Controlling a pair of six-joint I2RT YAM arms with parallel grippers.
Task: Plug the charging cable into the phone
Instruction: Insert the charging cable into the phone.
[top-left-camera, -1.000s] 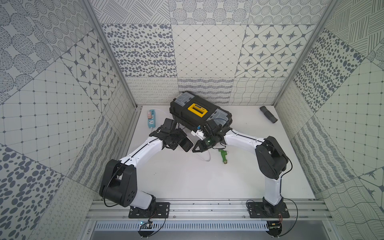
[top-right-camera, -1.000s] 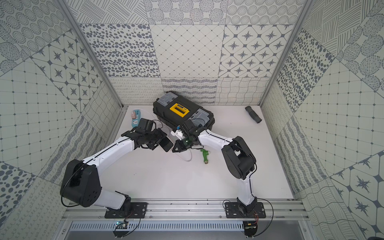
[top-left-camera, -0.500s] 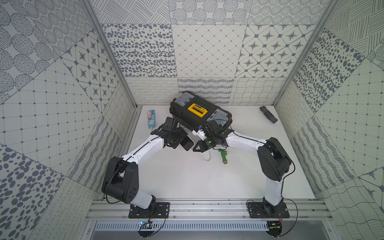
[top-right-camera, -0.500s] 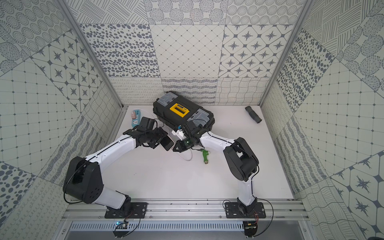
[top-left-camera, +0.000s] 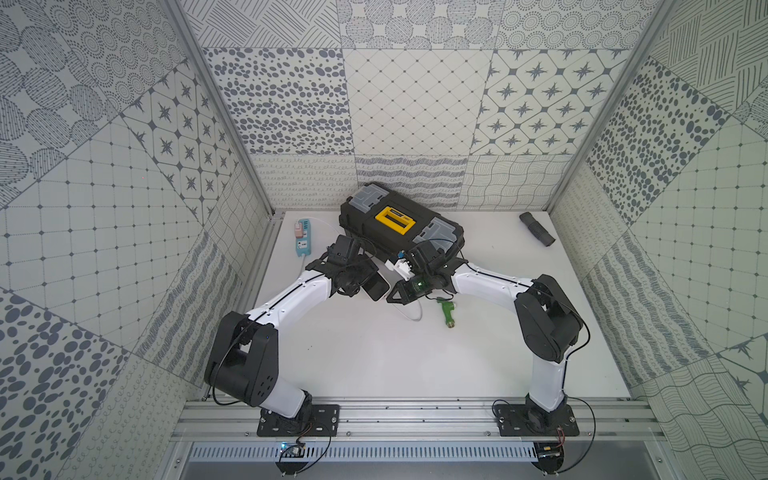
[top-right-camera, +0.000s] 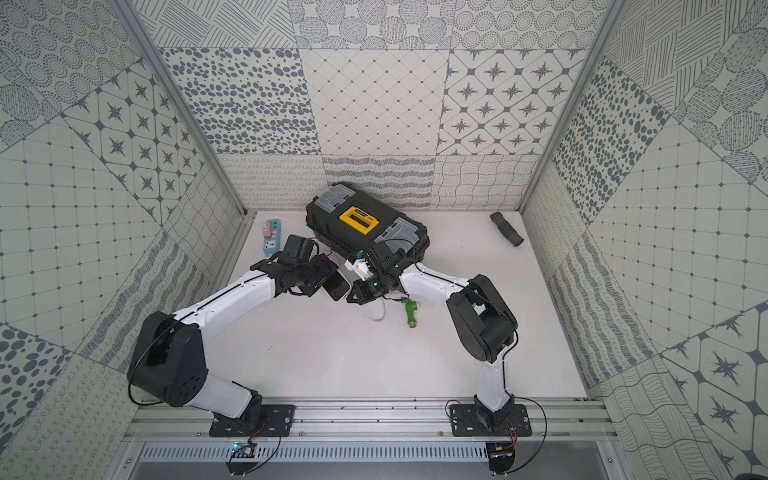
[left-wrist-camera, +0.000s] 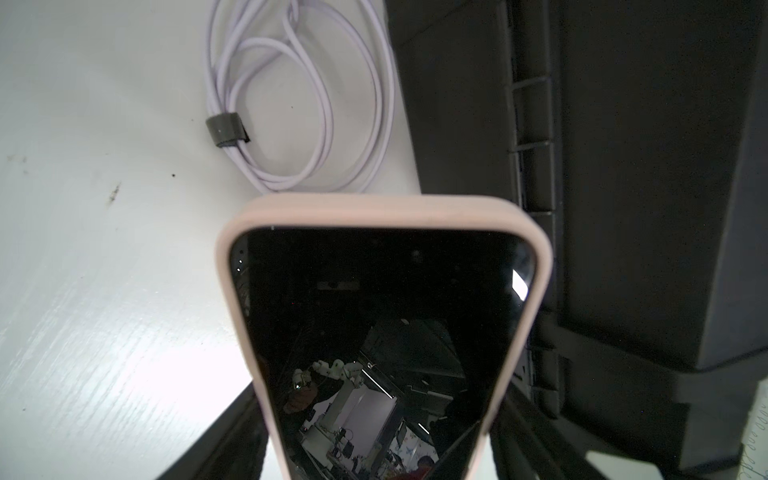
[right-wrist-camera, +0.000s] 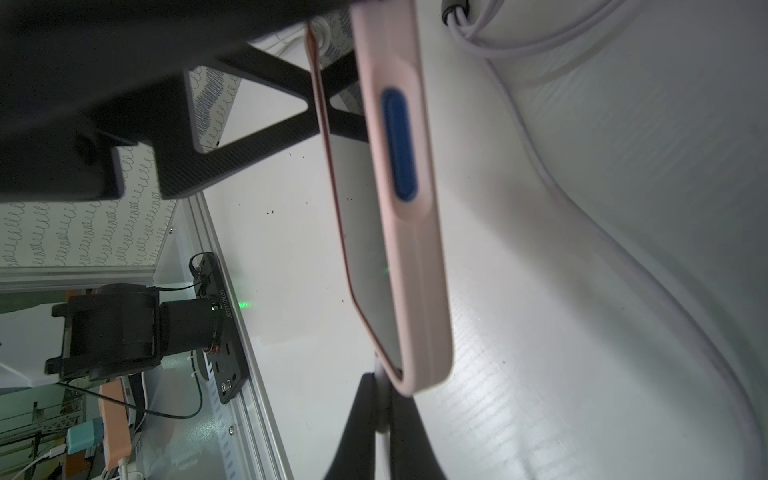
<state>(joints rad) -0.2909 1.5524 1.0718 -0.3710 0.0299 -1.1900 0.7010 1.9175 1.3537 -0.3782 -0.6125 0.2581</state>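
My left gripper (top-left-camera: 368, 283) (top-right-camera: 329, 283) is shut on the phone (top-left-camera: 377, 287) (top-right-camera: 338, 287) and holds it off the table in front of the toolbox. In the left wrist view the phone (left-wrist-camera: 382, 311) shows its black screen and pale pink rim, with a finger on each side. My right gripper (top-left-camera: 392, 296) (right-wrist-camera: 380, 395) is shut on the white end of the charging cable (right-wrist-camera: 524, 137), right at the phone's (right-wrist-camera: 399, 249) end corner. The plug itself is hidden between the fingers. The cable's coil (left-wrist-camera: 274, 183), tied with a dark band, lies beside the toolbox, and a loop (top-left-camera: 415, 316) trails on the table.
A large black toolbox (top-left-camera: 399, 224) with a yellow latch stands just behind both grippers. A blue power strip (top-left-camera: 302, 237) lies at the back left by the wall. A green fitting (top-left-camera: 448, 311) lies under the right arm, and a black ribbed tube (top-left-camera: 537, 228) at the back right.
The left arm's lower links have shifted slightly. Both grippers, the phone and the cable end stay in about the same place.
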